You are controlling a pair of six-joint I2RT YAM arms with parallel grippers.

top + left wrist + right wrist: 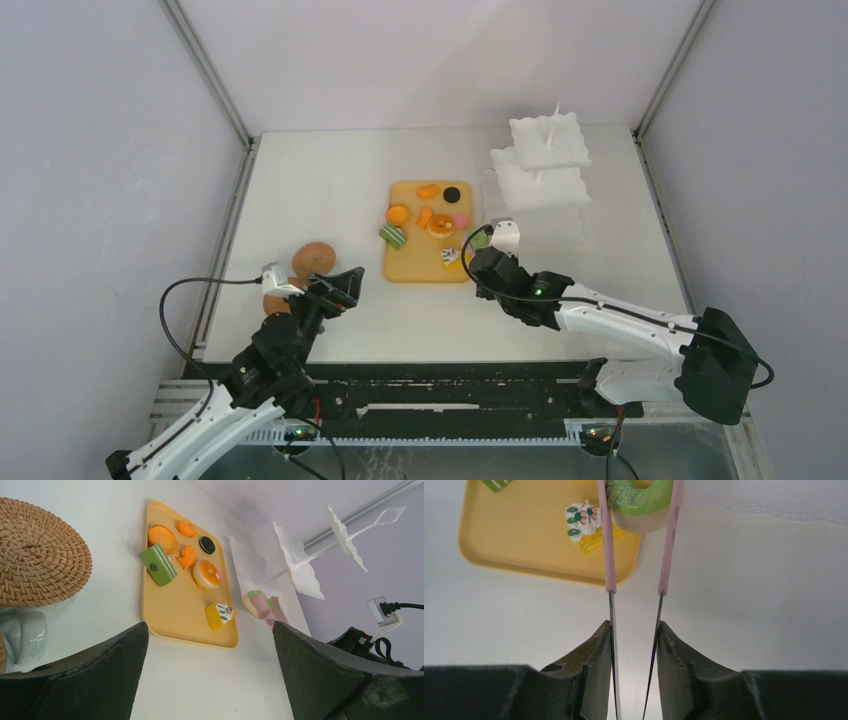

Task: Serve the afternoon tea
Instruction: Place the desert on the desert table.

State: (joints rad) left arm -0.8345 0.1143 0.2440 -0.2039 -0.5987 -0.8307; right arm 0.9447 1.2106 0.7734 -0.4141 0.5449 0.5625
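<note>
A yellow board (415, 265) in the middle of the table carries the toy pastries: orange tarts (399, 214), a black round (452, 194), a green slice (392, 236) and a yellow wedge (452, 258). My right gripper (634, 627) is shut on thin pink tongs (610, 545). The tongs clamp a green donut (640, 495) just off the board's near right corner. My left gripper (210, 630) stands open with nothing between its fingers, near the board's near left side. Beside it are two mugs (25, 630) under woven coasters (35, 555).
A white tiered stand (540, 175) rises at the back right, just beyond the donut (480, 238). Grey walls and metal posts close in the table on the left, back and right. The right arm's cable loops near its wrist.
</note>
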